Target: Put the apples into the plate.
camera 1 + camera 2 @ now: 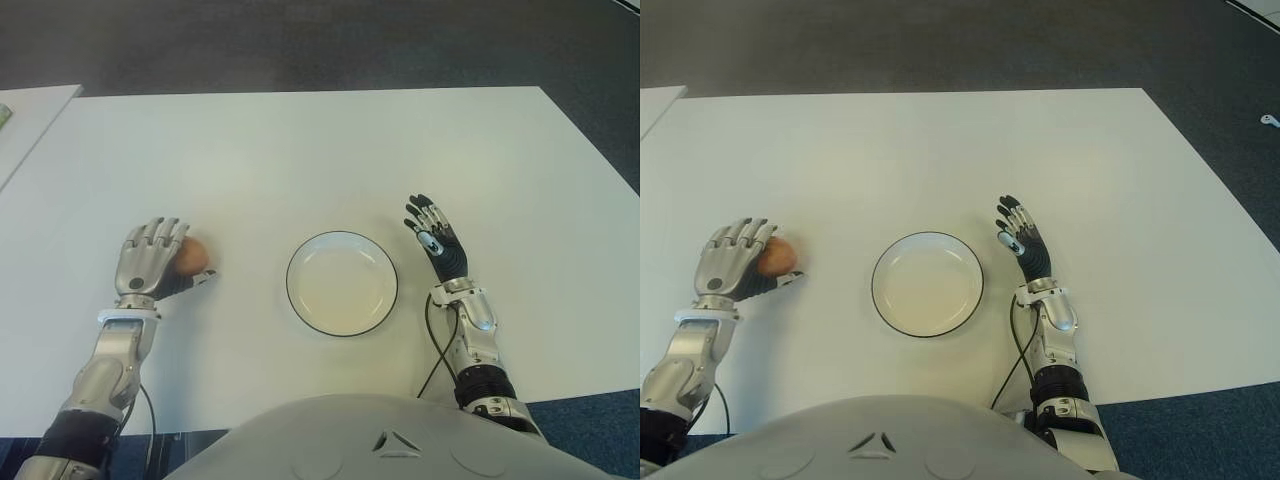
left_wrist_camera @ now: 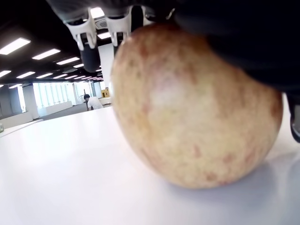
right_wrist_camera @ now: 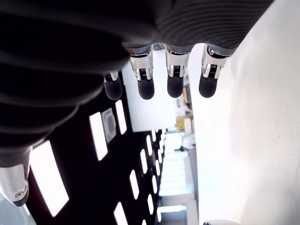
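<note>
The left hand (image 1: pixel 150 260) sits on the left side of the white worktop (image 1: pixel 300 150), its fingers (image 1: pixel 160 232) nearly straight beside a single apple (image 1: pixel 192 256) and its thumb reaching round the near side of the fruit. The apple shows on the hand's right side, tucked under the palm. The left wrist view shows the apple's yellow-red mottled skin pressed against the dark palm above, while its underside touches the worktop, so the fruit is not yet gripped or lifted.

To the right of the apple, well apart from it, lies the plate (image 1: pixel 300 305), round, white and dark-rimmed, with nothing in it. It sits near the robot's body, between the two hands.

The right hand (image 1: pixel 436 242) shows just beside the plate on its right, fingers (image 3: pixel 146 87) stretched out straight and slightly spread, pointing toward the far edge, and holding nothing. A dark cable (image 1: pixel 432 360) runs along the right forearm.
</note>
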Action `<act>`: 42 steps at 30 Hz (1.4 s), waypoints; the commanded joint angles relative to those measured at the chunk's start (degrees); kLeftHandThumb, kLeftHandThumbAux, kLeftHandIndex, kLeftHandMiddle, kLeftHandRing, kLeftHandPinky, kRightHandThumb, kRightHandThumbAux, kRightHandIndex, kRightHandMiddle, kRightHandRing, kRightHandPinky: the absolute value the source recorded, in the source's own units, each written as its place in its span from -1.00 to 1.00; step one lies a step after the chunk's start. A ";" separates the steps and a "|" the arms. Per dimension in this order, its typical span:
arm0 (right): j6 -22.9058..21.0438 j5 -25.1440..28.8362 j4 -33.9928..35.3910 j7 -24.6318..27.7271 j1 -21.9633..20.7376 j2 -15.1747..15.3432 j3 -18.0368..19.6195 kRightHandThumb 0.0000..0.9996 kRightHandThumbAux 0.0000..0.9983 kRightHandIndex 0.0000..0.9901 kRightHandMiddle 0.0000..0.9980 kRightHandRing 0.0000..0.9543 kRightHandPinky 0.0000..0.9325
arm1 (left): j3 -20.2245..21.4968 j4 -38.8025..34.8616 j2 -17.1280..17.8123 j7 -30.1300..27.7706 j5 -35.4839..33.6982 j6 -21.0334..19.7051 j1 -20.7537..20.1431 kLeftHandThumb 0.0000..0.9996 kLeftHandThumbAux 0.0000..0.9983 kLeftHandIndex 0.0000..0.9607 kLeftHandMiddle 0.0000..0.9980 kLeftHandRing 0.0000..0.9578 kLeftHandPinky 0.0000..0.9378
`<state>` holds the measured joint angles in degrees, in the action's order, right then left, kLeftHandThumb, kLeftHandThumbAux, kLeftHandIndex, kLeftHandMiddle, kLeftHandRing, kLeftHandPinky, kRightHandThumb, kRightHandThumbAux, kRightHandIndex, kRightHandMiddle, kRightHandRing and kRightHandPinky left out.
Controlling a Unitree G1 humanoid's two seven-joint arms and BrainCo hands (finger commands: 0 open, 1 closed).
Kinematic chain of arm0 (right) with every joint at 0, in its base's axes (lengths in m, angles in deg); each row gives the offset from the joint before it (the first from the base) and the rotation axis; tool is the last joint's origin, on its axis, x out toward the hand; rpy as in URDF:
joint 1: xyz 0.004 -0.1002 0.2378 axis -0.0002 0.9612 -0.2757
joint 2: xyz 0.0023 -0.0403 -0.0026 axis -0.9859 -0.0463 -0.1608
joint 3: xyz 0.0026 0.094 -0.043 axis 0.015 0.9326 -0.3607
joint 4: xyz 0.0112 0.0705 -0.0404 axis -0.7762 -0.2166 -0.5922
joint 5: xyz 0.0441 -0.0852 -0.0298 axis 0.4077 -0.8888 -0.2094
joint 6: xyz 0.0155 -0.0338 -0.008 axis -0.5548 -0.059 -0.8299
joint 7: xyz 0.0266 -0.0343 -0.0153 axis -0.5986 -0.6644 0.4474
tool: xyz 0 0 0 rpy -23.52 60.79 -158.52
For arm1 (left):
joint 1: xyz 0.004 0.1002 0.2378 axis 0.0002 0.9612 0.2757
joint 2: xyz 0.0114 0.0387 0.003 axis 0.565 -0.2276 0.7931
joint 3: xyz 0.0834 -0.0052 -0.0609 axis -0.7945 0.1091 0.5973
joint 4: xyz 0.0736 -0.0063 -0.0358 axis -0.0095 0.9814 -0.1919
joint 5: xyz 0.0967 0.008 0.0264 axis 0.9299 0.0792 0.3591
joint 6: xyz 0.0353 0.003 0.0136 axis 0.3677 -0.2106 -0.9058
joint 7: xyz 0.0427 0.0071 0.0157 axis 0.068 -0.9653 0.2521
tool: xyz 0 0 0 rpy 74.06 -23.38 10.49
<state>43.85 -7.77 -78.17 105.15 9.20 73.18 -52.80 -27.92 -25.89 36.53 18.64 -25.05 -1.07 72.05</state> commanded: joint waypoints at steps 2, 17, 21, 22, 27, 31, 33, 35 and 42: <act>-2.95 -1.18 -4.80 -1.29 4.35 -0.01 -0.03 -0.72 0.02 -0.96 -1.00 -1.00 -1.00 | -1.81 2.60 -0.78 -0.56 -0.71 -1.15 -0.97 -0.34 -0.35 -0.66 -0.69 -0.72 -0.62; -2.46 -2.17 -3.75 -2.86 4.83 0.68 -0.04 -0.76 0.02 -0.95 -1.00 -1.00 -1.00 | -5.37 12.84 -0.23 2.51 -3.93 0.56 -4.58 0.12 0.02 -0.23 -0.02 -0.01 0.04; -2.18 -1.97 -3.67 -2.84 4.84 0.68 0.06 -0.78 0.04 -0.96 -1.00 -1.00 -1.00 | -7.38 13.28 0.40 -0.30 -1.61 -2.86 -5.19 0.38 0.31 -0.12 0.27 0.29 0.35; -2.20 -1.93 -3.61 -2.87 4.86 0.66 0.05 -0.78 0.05 -0.96 -0.99 -1.00 -1.00 | -7.73 13.29 0.47 -0.80 -1.59 -3.33 -5.26 0.41 0.33 -0.10 0.32 0.34 0.41; -2.44 -2.04 -3.44 -3.09 4.74 0.86 0.03 -0.79 0.06 -0.95 -0.98 -1.00 -0.99 | -8.43 11.78 0.24 -3.95 -3.33 -4.85 -5.16 0.47 0.38 -0.08 0.50 0.55 0.64; -2.15 -1.75 -3.76 -3.04 4.49 0.78 0.17 -0.79 0.06 -0.93 -0.97 -1.00 -0.99 | -8.32 11.18 0.19 -3.76 -5.05 -4.47 -4.87 0.49 0.39 -0.08 0.63 0.67 0.74; -2.24 -1.65 -3.89 -3.04 4.34 0.76 0.21 -0.79 0.06 -0.92 -0.96 -1.00 -1.00 | -8.18 11.02 0.14 -2.85 -5.85 -4.01 -4.67 0.50 0.39 -0.08 0.66 0.70 0.76; -2.36 -1.70 -3.95 -3.21 4.22 0.73 0.21 -0.79 0.06 -0.92 -0.96 -1.00 -1.00 | -7.82 10.66 0.10 -1.65 -6.95 -3.11 -4.26 0.50 0.39 -0.08 0.69 0.72 0.77; -2.22 -1.33 -4.44 -3.39 3.74 0.50 0.41 -0.78 0.06 -0.89 -0.93 -0.98 -0.99 | -7.26 10.45 0.19 -0.06 -9.40 -0.88 -3.97 0.50 0.39 -0.08 0.70 0.73 0.65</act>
<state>44.16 -9.22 -78.01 102.24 9.45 74.33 -52.74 -33.69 -17.24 37.43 20.05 -32.79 -3.70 65.28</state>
